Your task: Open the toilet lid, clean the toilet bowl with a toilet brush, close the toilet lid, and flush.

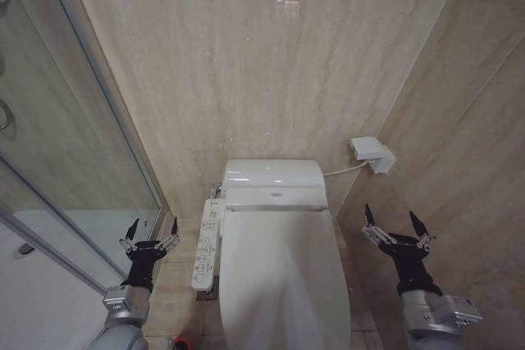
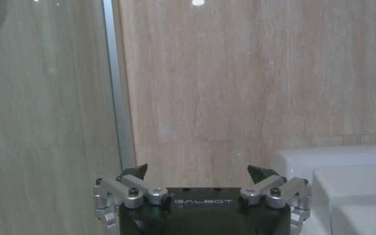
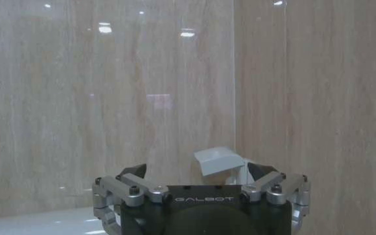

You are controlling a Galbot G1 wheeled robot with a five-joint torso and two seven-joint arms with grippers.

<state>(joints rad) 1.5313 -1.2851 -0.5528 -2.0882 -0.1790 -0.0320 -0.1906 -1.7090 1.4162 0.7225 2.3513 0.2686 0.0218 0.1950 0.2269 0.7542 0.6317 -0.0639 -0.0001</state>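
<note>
lid (image 1: 283, 276) down over the bowl, at 6 o'clock in the head view, untouched. left gripper (image 1: 150, 234) at 8 o'clock, right gripper (image 1: 396, 226) at 4 o'clock, both spread wide and holding nothing, each well clear of the toilet. risk, as judged: the control panel (image 1: 207, 243) lies just beside the lid's left edge; a careless reach could strike it. right wrist view shows the wall box (image 3: 219, 161) close ahead; left wrist view shows the tank (image 2: 335, 166) instead.
</note>
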